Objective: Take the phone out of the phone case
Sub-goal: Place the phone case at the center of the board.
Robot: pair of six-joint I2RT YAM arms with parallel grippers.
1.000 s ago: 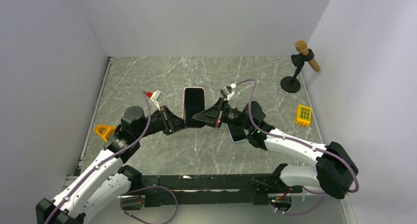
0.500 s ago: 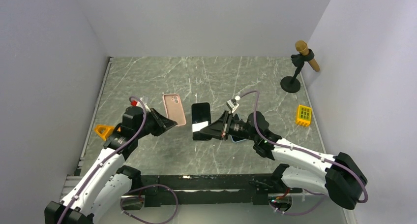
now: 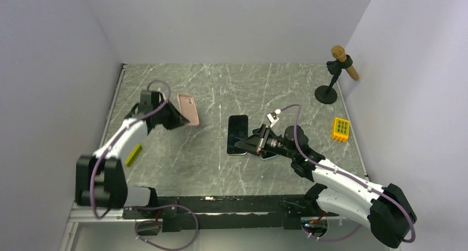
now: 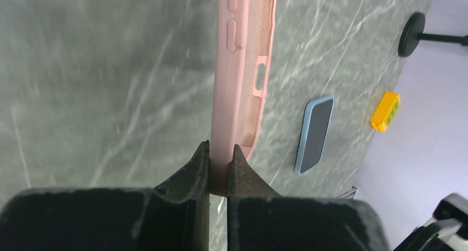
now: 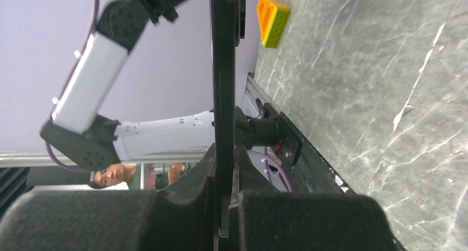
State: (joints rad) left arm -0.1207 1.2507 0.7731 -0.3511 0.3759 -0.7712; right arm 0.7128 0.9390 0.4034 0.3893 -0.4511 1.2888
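The pink phone case is empty and held above the table at the left. My left gripper is shut on its near edge; in the left wrist view the case shows edge-on between the fingers at my left gripper. The black phone is out of the case, near the table's middle. My right gripper is shut on its near right edge. In the right wrist view the phone shows edge-on, clamped at my right gripper.
A second phone in a blue case lies on the table, mostly hidden under my right arm in the top view. A yellow block lies at the right. A microphone on a black stand is at the back right. A yellow object lies near the left edge.
The grippers have drawn apart: the left carried the pink case left and back, the right carried the black phone right and lower. The left arm has swung toward the back.
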